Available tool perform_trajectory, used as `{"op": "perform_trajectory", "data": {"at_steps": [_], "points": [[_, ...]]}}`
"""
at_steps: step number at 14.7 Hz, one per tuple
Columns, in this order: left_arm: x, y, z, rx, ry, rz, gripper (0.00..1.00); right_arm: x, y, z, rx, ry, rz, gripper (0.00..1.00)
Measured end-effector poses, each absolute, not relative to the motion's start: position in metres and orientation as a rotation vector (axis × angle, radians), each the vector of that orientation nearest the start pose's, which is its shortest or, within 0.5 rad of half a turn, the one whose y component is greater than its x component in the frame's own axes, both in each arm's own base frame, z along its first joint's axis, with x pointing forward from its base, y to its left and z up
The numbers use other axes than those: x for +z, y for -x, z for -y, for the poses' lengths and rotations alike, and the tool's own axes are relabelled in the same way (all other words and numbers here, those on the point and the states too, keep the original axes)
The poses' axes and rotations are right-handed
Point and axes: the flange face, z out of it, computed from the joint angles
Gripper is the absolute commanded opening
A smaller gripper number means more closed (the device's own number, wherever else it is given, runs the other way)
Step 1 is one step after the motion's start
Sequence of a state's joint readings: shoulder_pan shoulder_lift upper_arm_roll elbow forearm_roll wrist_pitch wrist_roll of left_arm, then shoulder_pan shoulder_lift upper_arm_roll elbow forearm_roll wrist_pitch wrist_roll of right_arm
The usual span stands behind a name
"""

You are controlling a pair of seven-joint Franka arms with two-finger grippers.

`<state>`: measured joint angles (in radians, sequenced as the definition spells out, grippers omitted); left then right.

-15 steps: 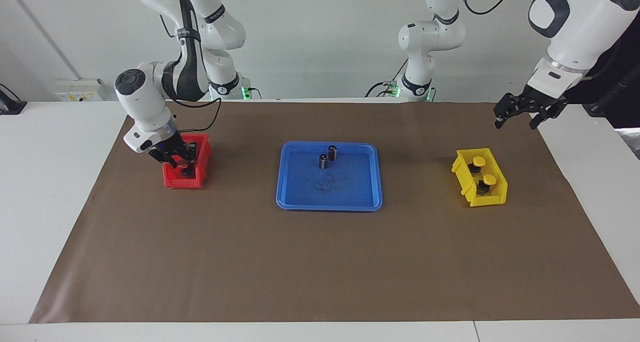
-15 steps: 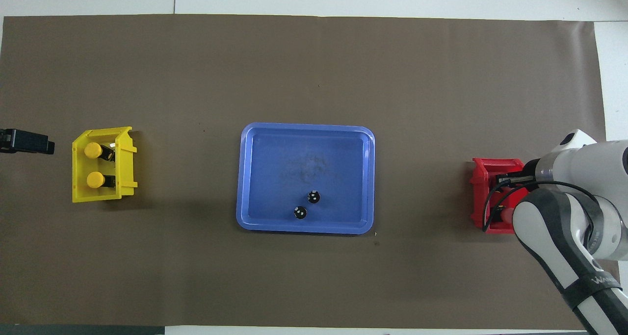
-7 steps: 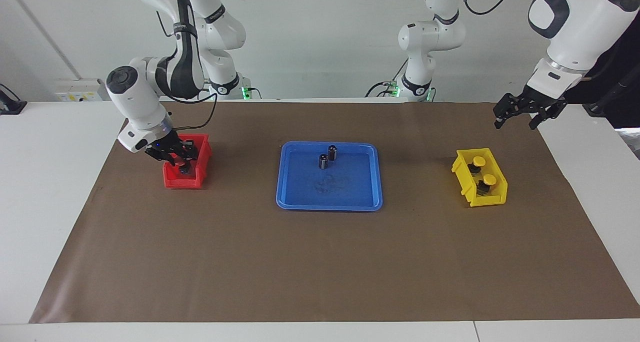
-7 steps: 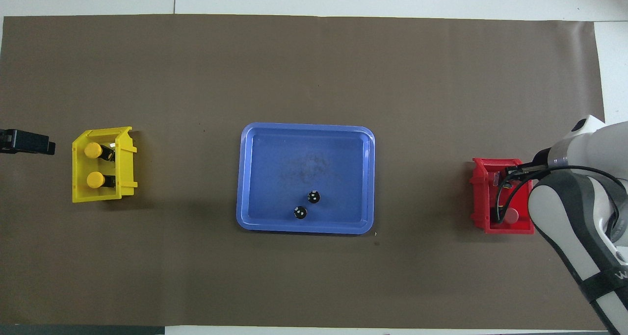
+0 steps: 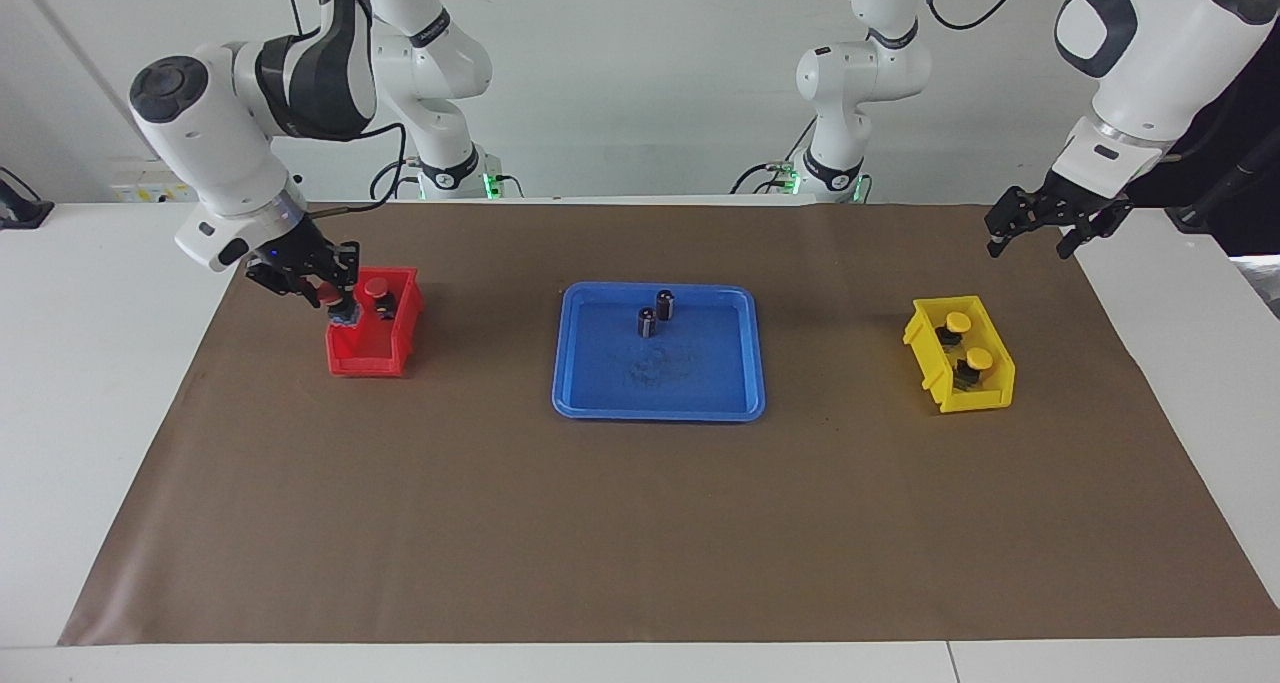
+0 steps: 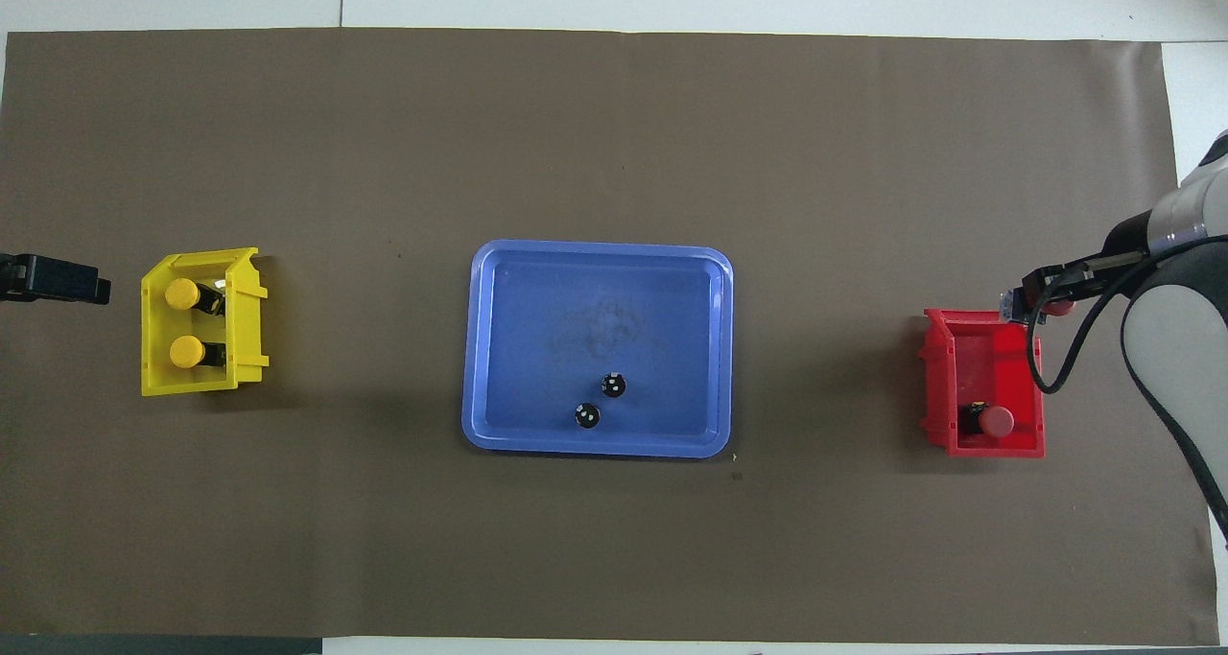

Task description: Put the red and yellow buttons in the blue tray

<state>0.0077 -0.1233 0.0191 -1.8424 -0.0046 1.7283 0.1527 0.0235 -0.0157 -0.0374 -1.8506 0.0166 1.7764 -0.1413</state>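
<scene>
My right gripper point(image 5: 325, 293) is shut on a red button point(image 5: 335, 305) and holds it in the air over the edge of the small red bin point(image 5: 365, 363). In the overhead view the gripper point(image 6: 1041, 300) and the held red cap point(image 6: 1060, 303) sit over the bin's rim. A second red button point(image 5: 375, 288) stays in the bin point(image 6: 988, 348), also seen from overhead point(image 6: 993, 421). Two yellow buttons point(image 5: 958, 321) point(image 5: 979, 359) sit in the yellow bin point(image 5: 935, 363). The blue tray point(image 5: 660, 408) lies mid-table. My left gripper point(image 5: 1035, 231) waits open, in the air beside the yellow bin.
Two dark capless cylinders point(image 5: 647, 323) point(image 5: 665, 305) stand in the tray near its rim closest to the robots, also in the overhead view point(image 6: 587, 415) point(image 6: 614, 385). A brown mat point(image 5: 640, 523) covers the table. The yellow bin point(image 6: 245, 334) is at the left arm's end.
My right gripper has risen out of the red bin with one red button in its fingers. The other red button now shows in the bin. The left arm has not moved.
</scene>
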Motion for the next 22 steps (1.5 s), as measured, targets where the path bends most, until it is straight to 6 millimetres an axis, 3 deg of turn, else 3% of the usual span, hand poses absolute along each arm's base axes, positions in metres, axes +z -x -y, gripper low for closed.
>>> {"op": "perform_trajectory", "data": {"at_steps": [2, 5, 7, 10, 13, 15, 18, 20, 21, 22], "points": [[0.573, -0.522, -0.014, -0.008, 3.142, -0.197, 1.0, 0.527, -0.567, -0.059, 0.056, 3.12, 0.106, 0.26], [0.571, -0.519, -0.014, -0.005, 3.142, -0.198, 1.0, 0.518, -0.575, -0.18, 0.008, 3.096, -0.042, 0.26], [0.567, -0.519, -0.014, -0.004, 3.142, -0.198, 1.0, 0.498, -0.58, -0.249, -0.033, 3.081, -0.079, 0.26], [0.539, -0.521, -0.014, -0.033, 3.14, -0.198, 1.0, 0.442, -0.585, -0.315, -0.054, 3.075, -0.053, 0.26], [0.5, -0.522, -0.014, -0.047, 3.139, -0.196, 0.98, 0.39, -0.574, -0.362, -0.003, 3.096, -0.026, 0.26], [0.48, -0.525, -0.017, -0.027, 3.14, -0.189, 0.92, 0.377, -0.563, -0.38, 0.02, 3.107, -0.003, 0.26], [0.455, -0.536, -0.019, -0.022, 3.14, -0.183, 0.71, 0.368, -0.561, -0.38, -0.007, 3.098, -0.003, 0.27], [0.44, -0.544, -0.02, -0.023, 3.139, -0.181, 0.65, 0.356, -0.556, -0.38, -0.016, 3.095, 0.004, 0.28], [0.432, -0.547, -0.02, -0.025, 3.139, -0.18, 0.65, 0.351, -0.553, -0.381, -0.014, 3.097, 0.009, 0.33], [0.425, -0.551, -0.02, -0.031, 3.138, -0.177, 0.64, 0.349, -0.549, -0.383, -0.01, 3.098, 0.016, 0.55]]}}
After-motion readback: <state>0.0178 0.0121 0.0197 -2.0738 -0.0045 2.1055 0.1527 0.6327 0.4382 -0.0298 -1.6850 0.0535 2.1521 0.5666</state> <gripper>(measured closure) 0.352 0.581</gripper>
